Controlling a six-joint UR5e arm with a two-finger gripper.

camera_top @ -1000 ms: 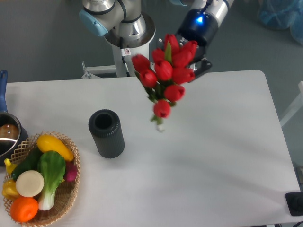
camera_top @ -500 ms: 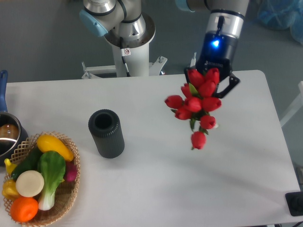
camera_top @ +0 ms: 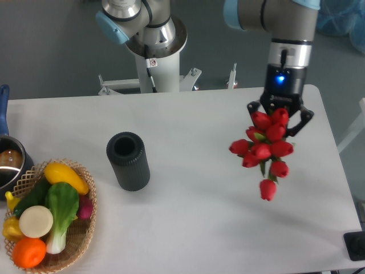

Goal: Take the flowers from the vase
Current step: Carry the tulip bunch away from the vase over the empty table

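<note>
Above the white surface (camera_top: 188, 217), the black two-finger gripper (camera_top: 280, 116) of the grey robot arm pinches a bunch of red tulip buds with green leaves (camera_top: 264, 149), its jaws closed around the top of the bunch. Most buds cluster directly beneath the jaws; one hangs lowest, clear of the surface. Well apart to the left of the jaws, the dark grey ribbed cylindrical vase (camera_top: 128, 161) stands upright with its round mouth open. Farther left of the jaws sit a wicker basket of colourful vegetables (camera_top: 51, 260) and, at the frame's edge, a metal pot with a blue handle (camera_top: 8, 158).
</note>
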